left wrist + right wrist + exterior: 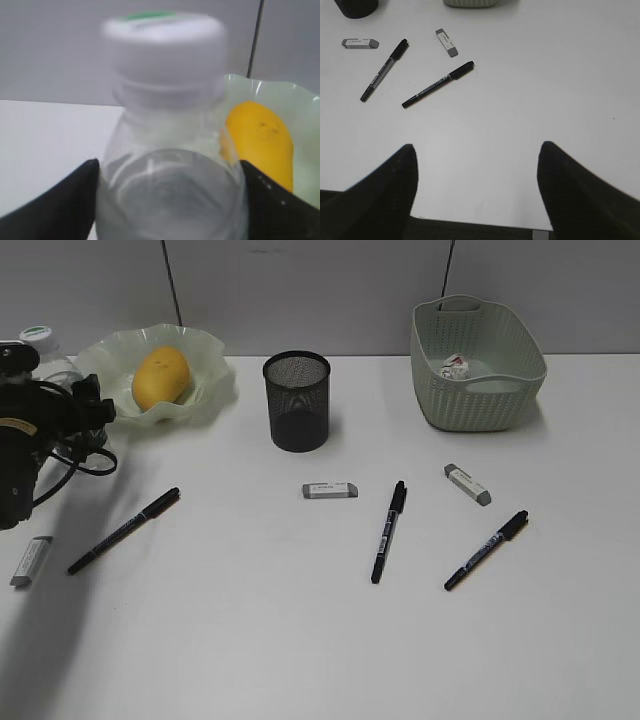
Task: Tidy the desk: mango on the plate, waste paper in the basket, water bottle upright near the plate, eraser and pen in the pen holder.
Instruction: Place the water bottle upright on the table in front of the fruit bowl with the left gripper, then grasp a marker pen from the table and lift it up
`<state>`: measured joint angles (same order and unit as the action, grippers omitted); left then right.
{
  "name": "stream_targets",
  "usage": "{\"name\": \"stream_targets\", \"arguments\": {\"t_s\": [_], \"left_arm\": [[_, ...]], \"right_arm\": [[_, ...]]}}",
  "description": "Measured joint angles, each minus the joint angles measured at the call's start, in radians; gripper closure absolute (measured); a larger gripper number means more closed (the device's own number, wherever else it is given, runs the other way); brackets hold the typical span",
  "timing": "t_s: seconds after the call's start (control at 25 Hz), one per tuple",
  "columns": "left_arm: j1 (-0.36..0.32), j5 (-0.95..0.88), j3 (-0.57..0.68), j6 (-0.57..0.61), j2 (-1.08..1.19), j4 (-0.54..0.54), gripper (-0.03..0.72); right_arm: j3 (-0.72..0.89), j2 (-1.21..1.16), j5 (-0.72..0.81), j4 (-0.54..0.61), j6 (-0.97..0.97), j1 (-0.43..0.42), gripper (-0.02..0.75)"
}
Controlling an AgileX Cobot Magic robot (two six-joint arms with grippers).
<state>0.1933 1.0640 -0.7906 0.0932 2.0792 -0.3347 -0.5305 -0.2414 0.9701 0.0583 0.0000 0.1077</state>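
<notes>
My left gripper [170, 200] is open around the clear water bottle [167, 150], which stands upright with its white cap on top, just left of the plate [215, 390]. In the exterior view the bottle [52, 362] shows behind the left arm. The mango [160, 377] lies in the plate; it also shows in the left wrist view [262, 142]. The waste paper [456, 367] lies in the basket [480, 400]. The pen holder [297, 400] stands at the back middle. My right gripper [477, 165] is open and empty above the front of the desk [250, 640].
Three black pens lie on the desk: left [125, 530], middle [389, 530], right [487, 549]. Three grey erasers lie at far left [31, 560], middle [330, 490] and right [467, 484]. A grey wall closes the back.
</notes>
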Motion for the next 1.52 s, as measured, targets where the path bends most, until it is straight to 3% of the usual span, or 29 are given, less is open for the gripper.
{"name": "stream_targets", "arguments": {"t_s": [0.28,0.6,0.72,1.0,1.36,1.52], "left_arm": [[0.004,-0.043,0.006,0.000,-0.005,-0.001,0.043],[0.010,-0.058,0.152,0.000,-0.083,0.000,0.042],[0.010,-0.145,0.202,0.000,-0.160,0.000,0.042],[0.010,-0.742,0.169,0.000,-0.456,0.057,0.049],[0.010,-1.718,-0.090,0.000,-0.642,0.171,0.083],[0.010,-2.004,-0.149,0.000,-0.679,0.218,0.114]], "right_arm": [[0.000,0.000,-0.001,0.000,0.000,0.000,0.153],[0.000,0.000,-0.001,0.000,0.000,0.000,0.153],[0.000,0.000,-0.002,0.000,0.000,0.000,0.153],[0.000,0.000,-0.004,0.000,0.000,0.000,0.153],[0.000,0.000,-0.005,0.000,0.000,0.000,0.153],[0.000,0.000,-0.005,0.000,0.000,0.000,0.154]]}}
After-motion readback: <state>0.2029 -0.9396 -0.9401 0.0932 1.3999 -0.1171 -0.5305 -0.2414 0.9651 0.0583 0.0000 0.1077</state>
